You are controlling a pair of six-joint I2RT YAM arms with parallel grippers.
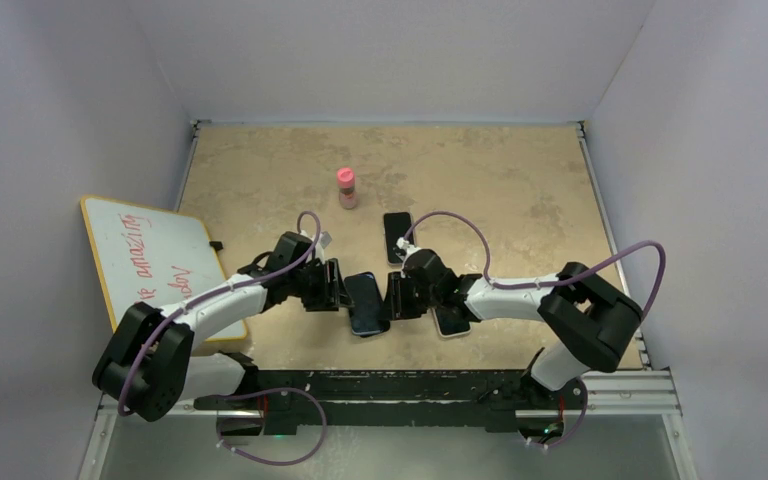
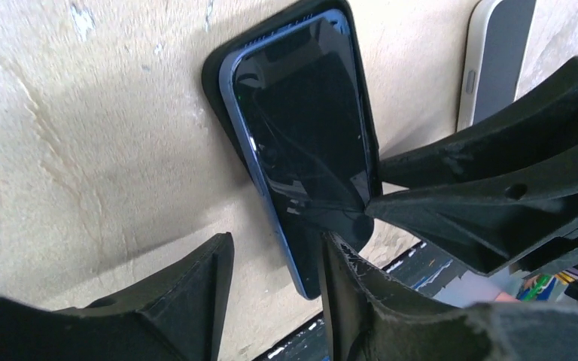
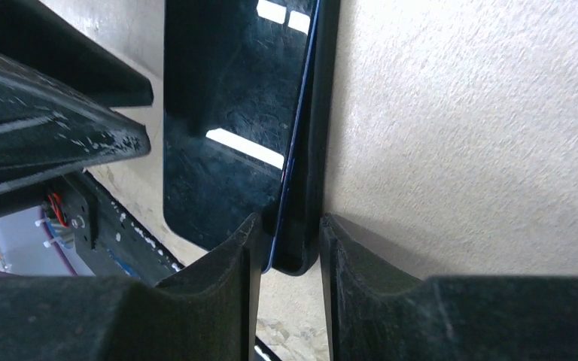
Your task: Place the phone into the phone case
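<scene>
Phone case (image 2: 212, 79): black, on tan table (image 1: 520, 190), between the two grippers. In it, screen up: phone (image 2: 305, 120), blue-rimmed, dark glass. Far end tucked inside case rim; one long blue edge + near corner standing proud of it, so not fully seated.

R gripper (image 3: 290, 226) at case's near corner, R side: fingers only a sliver apart, pinched on case + phone edge together, one pad on glass side, other on case's outer side.

L gripper (image 2: 277, 244) at case's near end, opposite side: fingers well apart, gripping nothing. Phone's near corner just beside one finger; touching or not, can't tell.

Just R of case, beyond R gripper: silver-edged device (image 2: 497, 60), flat on table. Behind case, near: 2nd black phone (image 1: 397, 237), flat. Farther behind case: pink bottle (image 1: 346, 187), upright. Well L of case: whiteboard (image 1: 150, 255) w/ red writing, yellow border.
</scene>
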